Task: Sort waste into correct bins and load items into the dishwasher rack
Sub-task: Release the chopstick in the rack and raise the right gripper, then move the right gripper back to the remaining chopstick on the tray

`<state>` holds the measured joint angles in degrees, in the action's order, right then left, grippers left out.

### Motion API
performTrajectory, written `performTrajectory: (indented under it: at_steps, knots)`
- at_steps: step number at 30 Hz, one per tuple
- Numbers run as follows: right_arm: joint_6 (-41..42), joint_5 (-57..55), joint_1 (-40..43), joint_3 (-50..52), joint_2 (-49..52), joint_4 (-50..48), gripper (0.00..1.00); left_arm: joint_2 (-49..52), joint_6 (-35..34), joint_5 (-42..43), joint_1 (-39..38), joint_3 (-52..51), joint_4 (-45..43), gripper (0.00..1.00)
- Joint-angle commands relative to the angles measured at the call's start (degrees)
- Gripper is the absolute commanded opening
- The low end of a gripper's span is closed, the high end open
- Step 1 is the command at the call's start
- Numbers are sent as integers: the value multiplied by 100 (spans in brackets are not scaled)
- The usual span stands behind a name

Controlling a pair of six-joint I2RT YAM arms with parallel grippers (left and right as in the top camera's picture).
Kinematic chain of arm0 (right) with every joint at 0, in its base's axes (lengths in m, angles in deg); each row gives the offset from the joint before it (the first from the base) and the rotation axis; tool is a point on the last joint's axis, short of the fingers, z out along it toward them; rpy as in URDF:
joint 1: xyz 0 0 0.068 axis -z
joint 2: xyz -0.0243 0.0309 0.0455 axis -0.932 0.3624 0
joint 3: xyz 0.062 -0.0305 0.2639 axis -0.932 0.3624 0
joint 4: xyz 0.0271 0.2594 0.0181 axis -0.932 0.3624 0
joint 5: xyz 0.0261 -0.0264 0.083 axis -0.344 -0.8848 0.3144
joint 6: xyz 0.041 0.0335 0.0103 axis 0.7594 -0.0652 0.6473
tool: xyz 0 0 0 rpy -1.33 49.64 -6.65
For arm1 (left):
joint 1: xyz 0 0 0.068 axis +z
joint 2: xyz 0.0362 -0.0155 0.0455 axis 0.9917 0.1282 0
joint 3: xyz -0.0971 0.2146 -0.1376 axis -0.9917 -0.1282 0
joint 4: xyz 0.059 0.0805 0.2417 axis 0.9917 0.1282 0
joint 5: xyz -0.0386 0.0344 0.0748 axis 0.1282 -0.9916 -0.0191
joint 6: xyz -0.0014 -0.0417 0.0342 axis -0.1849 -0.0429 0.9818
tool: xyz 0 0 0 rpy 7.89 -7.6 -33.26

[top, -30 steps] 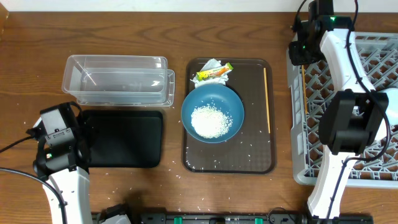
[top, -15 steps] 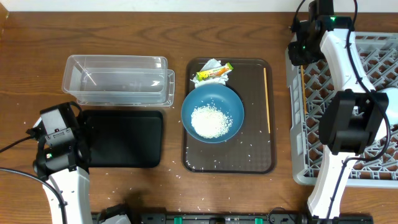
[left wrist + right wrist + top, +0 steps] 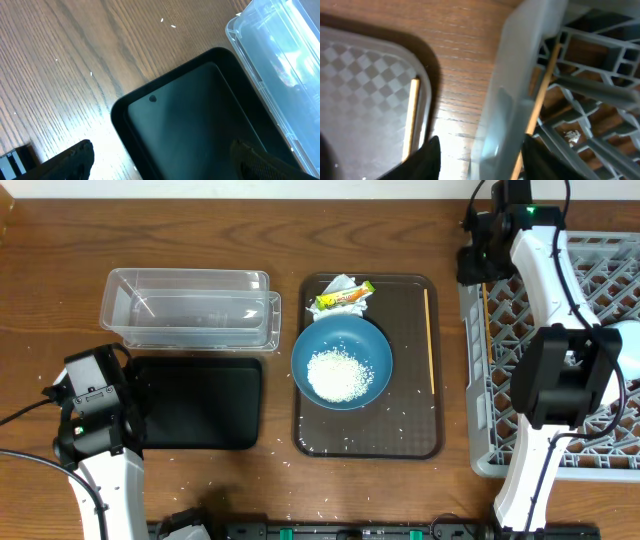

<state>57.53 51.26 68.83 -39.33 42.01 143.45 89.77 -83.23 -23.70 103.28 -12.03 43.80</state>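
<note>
My right end effector (image 3: 480,150) is open, empty. I'd lift straight up, not bumping the chopstick (image 3: 545,82) in the rack (image 3: 512,65).

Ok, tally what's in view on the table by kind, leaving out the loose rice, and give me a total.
Bins: 2 (clear tub, black tray)
Serving trays: 1 (brown tray)
Racks: 1 (grey rack)
Bowls: 1 (dark-blue bowl)
Chopsticks: 2 (chopstick on the brown tray, chopstick in the rack)
Waste pieces: 2 (tissue, wrapper)
Other dishes: 1 (pale dish in the rack)
Total: 10
</note>
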Motion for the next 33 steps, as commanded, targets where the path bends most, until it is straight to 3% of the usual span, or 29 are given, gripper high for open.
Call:
performTrajectory:
  at_steps: [1, 4, 8, 10, 13, 14, 15, 19, 21, 27, 29, 33]
  knots:
    - [459, 109, -72, -57, -420, 24, 56, -28, -50, -52, 35, 92, 15, 90]
    - [660, 28, -63, -59, -721, 46, 63, -28, -50, -55, 35, 92, 17, 90]
    - [1051, -118, -63, -61, -1307, 166, 87, -28, -50, -55, 35, 92, 17, 89]
    - [1228, -33, -85, -59, -1569, 278, 88, -28, -50, -55, 35, 92, 15, 90]
    - [1460, 297, -186, -59, -1836, 494, 81, -28, -50, -52, 35, 92, 17, 89]
    - [1460, 387, -238, -59, -1873, 577, 70, -28, -50, -55, 35, 92, 17, 89]
    - [1462, 420, -308, -59, -1880, 693, 53, -28, -50, -52, 35, 92, 17, 89]
    - [1668, 409, -608, -22, -1762, 1167, 23, -28, -50, -55, 35, 92, 17, 90]
    - [1897, 273, -752, 33, -1641, 1246, 15, -28, -50, -55, 35, 92, 17, 89]
    - [2293, -319, -1115, 245, -1187, 1217, 8, -28, -50, -55, 35, 92, 15, 89]
    - [2293, -319, -1165, 286, -1027, 1224, 25, -28, -50, -55, 35, 92, 17, 90]
    - [2293, -262, -1217, 308, -688, 1285, 35, -28, -50, -52, 35, 92, 17, 90]
